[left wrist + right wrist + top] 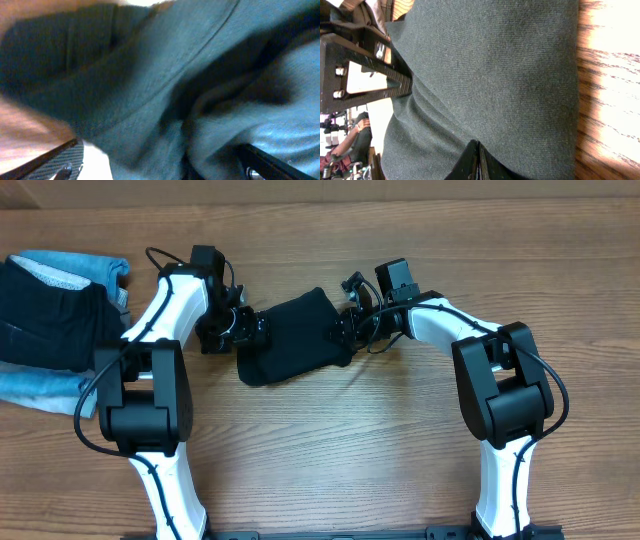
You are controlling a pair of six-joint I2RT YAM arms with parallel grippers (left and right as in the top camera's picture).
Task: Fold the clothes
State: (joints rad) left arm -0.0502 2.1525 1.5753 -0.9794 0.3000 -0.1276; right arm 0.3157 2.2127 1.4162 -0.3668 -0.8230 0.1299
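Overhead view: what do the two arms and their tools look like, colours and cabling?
Both the left arm and right arm have glossy white rounded links joined by blocky black joint housings. Thin black cables loop loosely beside each arm. The left tool and right tool are black. No markings are legible.

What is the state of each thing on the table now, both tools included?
black T-shirt: folded into a small block
left tool: open, cloth between its fingers
right tool: shut on the black T-shirt's edge
dark garment: folded, lying on the light-blue denim
light-blue denim: piled, partly covered
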